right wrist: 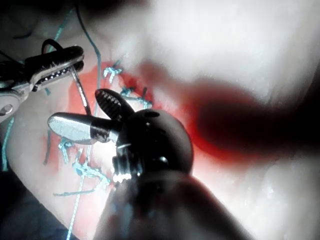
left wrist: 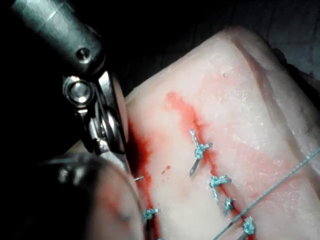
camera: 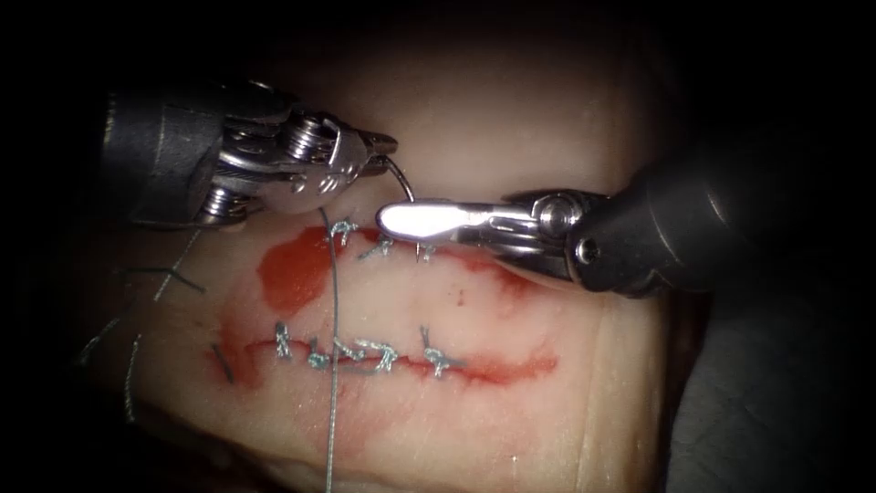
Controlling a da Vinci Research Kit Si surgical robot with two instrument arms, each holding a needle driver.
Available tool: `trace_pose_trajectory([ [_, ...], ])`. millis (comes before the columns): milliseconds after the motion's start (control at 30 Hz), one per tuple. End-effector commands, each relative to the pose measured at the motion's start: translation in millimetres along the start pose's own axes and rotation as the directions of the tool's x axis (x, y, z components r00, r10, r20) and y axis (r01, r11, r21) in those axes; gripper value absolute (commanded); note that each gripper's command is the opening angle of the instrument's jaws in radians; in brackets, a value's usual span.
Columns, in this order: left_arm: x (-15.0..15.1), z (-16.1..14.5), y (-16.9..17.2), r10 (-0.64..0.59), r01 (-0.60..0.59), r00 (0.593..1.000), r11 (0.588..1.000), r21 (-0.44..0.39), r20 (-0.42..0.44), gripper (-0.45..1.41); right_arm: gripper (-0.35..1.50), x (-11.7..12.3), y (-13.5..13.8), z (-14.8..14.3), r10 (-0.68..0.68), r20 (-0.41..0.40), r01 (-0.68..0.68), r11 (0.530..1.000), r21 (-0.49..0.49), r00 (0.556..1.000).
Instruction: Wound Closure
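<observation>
My left tool point(camera: 383, 143) reaches in from the upper left, its jaws shut on the curved needle point(camera: 406, 183) near one end. The needle arcs down to the right tool point(camera: 388, 219), which lies over the upper cut point(camera: 488, 267) in the tissue point(camera: 511, 119). In the right wrist view the right tool point(right wrist: 75, 107) is open, one jaw on each side of the needle point(right wrist: 80, 87), just below the left tool point(right wrist: 77, 56). The needle's far end shows just past the right jaw. The thread point(camera: 333, 365) hangs from near the left tool, down across the lower cut point(camera: 511, 367).
The upper cut carries three knotted stitches point(camera: 342, 228); the lower cut has several point(camera: 374, 351). A patch of red fluid point(camera: 292, 274) lies left of the upper stitches. Cut thread ends point(camera: 173, 274) lie at the tissue's left edge. Stitches point(left wrist: 200, 150) and thread point(left wrist: 270, 195) cross the tissue.
</observation>
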Motion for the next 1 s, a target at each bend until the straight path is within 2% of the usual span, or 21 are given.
trace_pose_trajectory([
  [33, -0.2, 0.6, 0.3, 0.006, -0.006, 1.000, 1.000, 0.000, 0.003, -0.45, -0.21, 0.0, -0.3, 0.9, 0.004, 0.001, -0.004, 1.000, -0.003, 1.000],
  [67, -0.1, 0.6, 0.3, 0.012, -0.012, 1.000, 1.000, 0.000, 0.006, -0.45, -0.35, -0.1, -0.3, 0.9, -0.001, 0.001, 0.001, 1.000, -0.003, 1.000],
  [100, -0.1, 0.7, 0.3, 0.018, -0.018, 1.000, 1.000, 0.000, 0.008, -0.27, -0.35, -0.2, -0.3, 0.9, -0.001, -0.001, 0.001, 1.000, -0.001, 1.000],
  [167, -0.1, 0.7, 0.4, 0.017, -0.017, 1.000, 1.000, 0.002, 0.020, 0.44, -0.35, -0.3, -0.3, 0.8, -0.012, -0.002, 0.012, 1.000, -0.001, 1.000],
  [267, 0.0, 0.6, 0.7, 0.015, -0.015, 0.999, 1.000, -0.001, 0.039, 0.84, -0.35, -0.4, -0.4, 0.7, -0.012, -0.004, 0.012, 1.000, -0.002, 1.000],
  [333, 0.4, 0.3, 1.1, 0.011, -0.010, 0.999, 1.000, -0.014, 0.050, 0.95, -0.35, -0.4, -0.5, 0.5, -0.012, 0.004, 0.012, 1.000, 0.004, 1.000],
  [400, 1.0, -0.4, 1.7, -0.043, 0.045, 0.997, 0.999, -0.026, 0.064, 1.05, -0.35, -0.6, -0.5, 0.3, -0.018, 0.020, 0.017, 1.000, 0.016, 1.000],
  [467, 1.6, -1.1, 2.4, -0.075, 0.078, 0.994, 0.996, -0.037, 0.079, 1.08, -0.35, -1.0, -0.7, -0.2, -0.021, 0.035, 0.020, 0.999, 0.028, 0.999],
  [533, 2.4, -2.3, 3.5, -0.189, 0.194, 0.977, 0.980, -0.048, 0.098, 0.88, -0.35, -1.5, -0.8, -0.6, -0.025, 0.056, 0.022, 0.999, 0.046, 0.998],
  [567, 2.7, -2.8, 4.0, -0.254, 0.260, 0.962, 0.964, -0.051, 0.100, 0.84, -0.35, -1.9, -0.8, -1.0, -0.035, 0.067, 0.031, 0.998, 0.056, 0.997],
  [600, 2.9, -3.5, 4.8, -0.329, 0.335, 0.940, 0.940, -0.066, 0.096, 0.91, -0.35, -2.2, -0.9, -1.2, -0.040, 0.078, 0.035, 0.997, 0.063, 0.996],
  [633, 3.0, -4.1, 5.3, -0.409, 0.418, 0.906, 0.905, -0.079, 0.106, 0.95, -0.35, -2.5, -0.9, -1.5, -0.049, 0.090, 0.044, 0.997, 0.064, 0.995],
  [667, 3.0, -4.6, 5.7, -0.490, 0.502, 0.863, 0.861, -0.083, 0.124, 0.90, -0.35, -3.0, -1.0, -2.0, -0.058, 0.109, 0.051, 0.997, 0.060, 0.992],
  [700, 2.9, -5.3, 6.2, -0.564, 0.577, 0.813, 0.812, -0.083, 0.144, 0.76, -0.35, -3.4, -1.0, -2.3, -0.054, 0.127, 0.049, 0.998, 0.045, 0.990],
  [767, 2.6, -6.2, 6.8, -0.718, 0.736, 0.664, 0.676, -0.017, 0.207, 0.61, -0.35, -4.3, -1.1, -3.3, -0.043, 0.184, 0.042, 0.999, 0.011, 0.982],
  [800, 2.3, -6.6, 7.0, -0.761, 0.776, 0.604, 0.629, 0.040, 0.239, 0.59, -0.35, -4.6, -1.1, -3.7, -0.038, 0.205, 0.040, 0.999, -0.007, 0.978],
  [833, 1.8, -7.2, 7.2, -0.812, 0.815, 0.511, 0.562, 0.140, 0.283, 0.58, -0.35, -5.1, -1.1, -4.2, -0.031, 0.227, 0.038, 0.999, -0.025, 0.973],
  [867, 1.1, -7.8, 7.2, -0.892, 0.857, 0.337, 0.423, 0.295, 0.301, 0.56, -0.35, -6.0, -1.1, -5.4, -0.016, 0.262, 0.034, 0.997, -0.066, 0.965],
  [900, 0.6, -8.2, 7.0, -0.928, 0.851, 0.255, 0.349, 0.393, 0.272, 0.56, -0.35, -6.3, -1.1, -5.9, -0.010, 0.275, 0.034, 0.996, -0.082, 0.961],
  [967, 0.1, -8.3, 6.4, -0.977, 0.827, 0.128, 0.199, 0.526, 0.170, 0.58, -0.35, -7.1, -1.0, -7.1, 0.005, 0.303, 0.033, 0.992, -0.120, 0.953],
  [1000, 0.0, -8.0, 5.4, -0.995, 0.763, 0.088, 0.104, 0.638, 0.057, 0.58, -0.35, -7.6, -1.0, -7.9, 0.016, 0.303, 0.043, 0.981, -0.189, 0.953],
])
